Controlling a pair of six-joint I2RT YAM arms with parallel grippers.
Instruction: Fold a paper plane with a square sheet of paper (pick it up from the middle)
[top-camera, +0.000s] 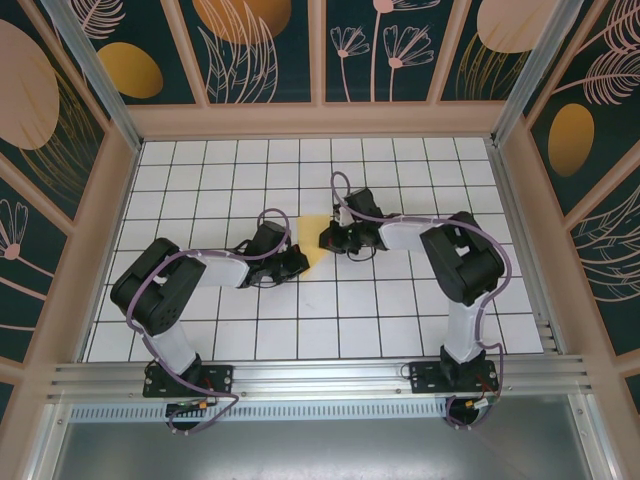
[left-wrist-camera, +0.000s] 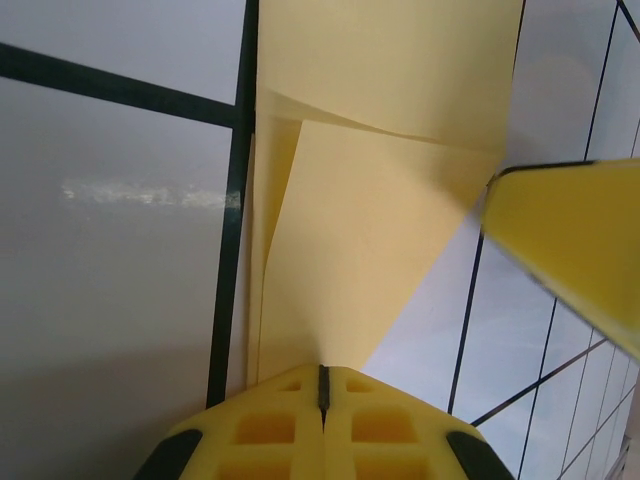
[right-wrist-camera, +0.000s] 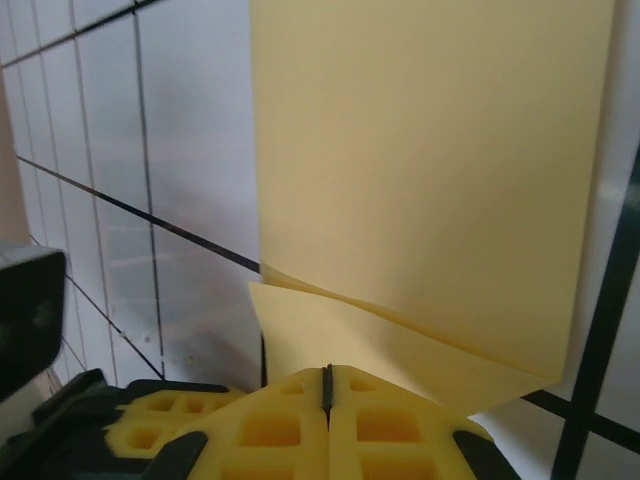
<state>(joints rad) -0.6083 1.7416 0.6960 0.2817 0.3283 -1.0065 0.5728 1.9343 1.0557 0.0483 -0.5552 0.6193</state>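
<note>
Whole thing sits in a little booth. The surface (top-camera: 200, 170) is white with a dark grid of square tiles, kinda glossy, with soft glare on it. The walls are dark teal panels (top-camera: 270, 60) with peach and orange leaf and flower drawings, set in pale peach frames (top-camera: 318, 50). Silver metal posts (top-camera: 90, 70) slant up the back corners. A ribbed aluminium rail (top-camera: 320, 375) runs along the near edge, with dull grey sheet metal (top-camera: 320, 450) below.

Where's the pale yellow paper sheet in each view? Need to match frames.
Top external: pale yellow paper sheet, mid-table, just left of picture centre.
Left wrist: sheet runs centre to top edge, flap folded over.
Right wrist: sheet upper centre to right, flap at bottom.
Shared landmark: dark grid lines of the white tiled table.
</note>
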